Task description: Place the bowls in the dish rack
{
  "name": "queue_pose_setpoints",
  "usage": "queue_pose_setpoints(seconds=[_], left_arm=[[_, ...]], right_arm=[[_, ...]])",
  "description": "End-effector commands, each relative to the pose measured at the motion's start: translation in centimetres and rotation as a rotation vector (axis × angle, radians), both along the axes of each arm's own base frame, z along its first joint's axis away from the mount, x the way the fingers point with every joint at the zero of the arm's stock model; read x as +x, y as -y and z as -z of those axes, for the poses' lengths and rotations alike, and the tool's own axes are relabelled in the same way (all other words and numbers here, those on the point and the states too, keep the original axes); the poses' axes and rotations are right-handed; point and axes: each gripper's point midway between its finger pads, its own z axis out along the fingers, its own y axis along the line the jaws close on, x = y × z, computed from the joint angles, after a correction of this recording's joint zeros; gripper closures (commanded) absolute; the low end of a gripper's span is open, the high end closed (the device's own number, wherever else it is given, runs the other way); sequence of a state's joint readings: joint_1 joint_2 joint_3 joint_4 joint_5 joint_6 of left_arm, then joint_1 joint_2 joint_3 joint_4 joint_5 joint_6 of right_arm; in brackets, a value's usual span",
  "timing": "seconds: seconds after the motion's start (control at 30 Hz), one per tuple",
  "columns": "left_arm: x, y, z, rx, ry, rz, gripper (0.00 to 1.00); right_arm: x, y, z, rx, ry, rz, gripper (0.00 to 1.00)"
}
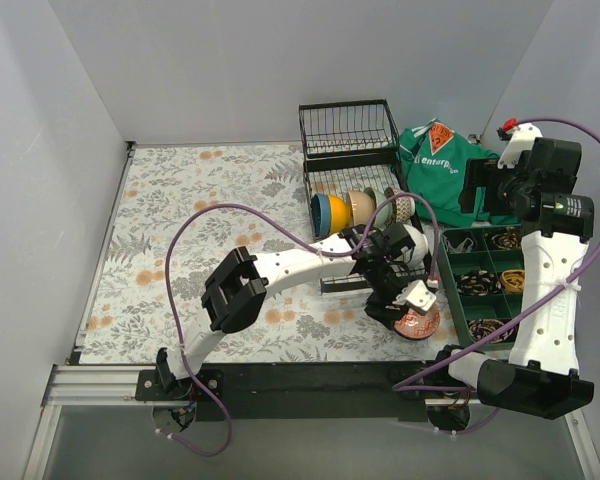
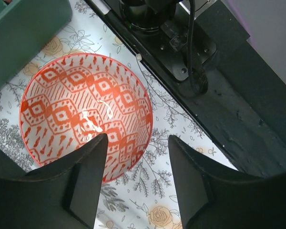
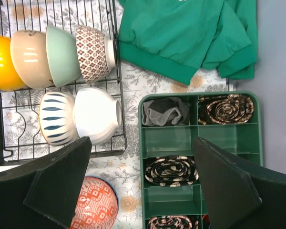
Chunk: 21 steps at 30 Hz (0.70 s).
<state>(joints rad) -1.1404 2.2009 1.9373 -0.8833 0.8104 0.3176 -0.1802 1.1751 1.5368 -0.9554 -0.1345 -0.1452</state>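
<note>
Looking through the left wrist camera, I have the left gripper [image 2: 138,141] hanging over the red bowl [image 2: 81,105]. The bowl sits upright on the mat [image 2: 157,200] near the table's front edge, just beside the tray [image 3: 259,143]. The jaws are about half open and hold nothing. One finger [image 2: 86,181] lies over the bowl's inside and the other is outside it, so the rim runs between them. I cannot tell whether either finger touches the bowl.

The right gripper [image 3: 142,143] is up high over the rack [image 1: 348,125] and tray, jaws far apart and empty.

In the rack, standing on edge, are a yellow bowl [image 3: 0,62], cream bowl [image 3: 31,59], mint bowl [image 3: 62,55] and brown bowl [image 3: 91,53] in one row. A striped bowl [image 3: 55,118] and white bowl [image 3: 95,114] are in the next. A green cloth [image 3: 181,33] lies beyond the tray.
</note>
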Motion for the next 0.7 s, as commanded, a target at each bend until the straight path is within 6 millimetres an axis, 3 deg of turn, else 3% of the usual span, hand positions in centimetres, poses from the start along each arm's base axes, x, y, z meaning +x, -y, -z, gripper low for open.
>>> queue_pose_setpoints(seconds=[0.0,0.27,0.43,0.67], left_arm=[[-0.9,1.1,-0.7,-0.042,0.006,0.046,0.48],[-1.2,1.4,0.9,-0.019,0.027,0.073,0.58],[-1.4,1.6,0.8,-0.017,0.016,0.070,0.76],[-1.3,1.1,0.3,0.001,0.025,0.059,0.80]], right_arm=[[0.2,-0.2,-0.2,0.023,0.027,-0.002,0.05],[0.7,-0.1,-0.2,0.024,0.025,-0.007,0.05],[0.6,-0.1,-0.1,0.027,0.024,-0.005,0.04],[0.4,-0.4,0.9,0.045,0.001,-0.010,0.05]])
